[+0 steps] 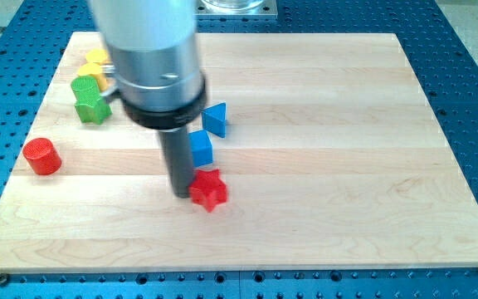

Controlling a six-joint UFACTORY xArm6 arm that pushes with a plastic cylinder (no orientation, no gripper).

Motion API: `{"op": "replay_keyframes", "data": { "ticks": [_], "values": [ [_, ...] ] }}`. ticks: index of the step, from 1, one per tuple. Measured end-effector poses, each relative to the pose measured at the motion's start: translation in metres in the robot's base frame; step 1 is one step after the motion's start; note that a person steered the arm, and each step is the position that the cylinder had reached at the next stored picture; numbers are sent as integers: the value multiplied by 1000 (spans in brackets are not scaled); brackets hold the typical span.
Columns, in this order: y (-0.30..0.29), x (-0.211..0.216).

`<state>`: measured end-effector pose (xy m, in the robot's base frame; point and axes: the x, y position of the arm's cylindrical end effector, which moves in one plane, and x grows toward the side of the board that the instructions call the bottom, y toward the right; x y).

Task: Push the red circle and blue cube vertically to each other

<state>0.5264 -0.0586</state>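
Observation:
The red circle (41,156), a short red cylinder, stands near the board's left edge. The blue cube (202,148) sits near the middle, just right of my rod. My tip (182,193) rests on the board directly left of a red star block (209,189), touching or nearly touching it, and below-left of the blue cube. The red circle lies far to the left of my tip. The rod's thick grey body hides the board behind it at the upper left.
A blue triangular block (216,119) lies just above the blue cube. A green block (90,98) and a yellow block (96,63) sit at the upper left, partly hidden by the arm. The wooden board (347,166) lies on a blue perforated table.

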Motion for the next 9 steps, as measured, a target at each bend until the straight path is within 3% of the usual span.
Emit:
{"op": "replay_keyframes", "data": {
  "ticks": [1, 2, 3, 4, 5, 6, 7, 8, 9],
  "values": [
    [-101, 20],
    [-215, -13],
    [-235, -67],
    [-172, -89],
    [-193, -86],
    [-241, -50],
    [-219, -37],
    [-123, -60],
    [-73, -104]
  ]
}}
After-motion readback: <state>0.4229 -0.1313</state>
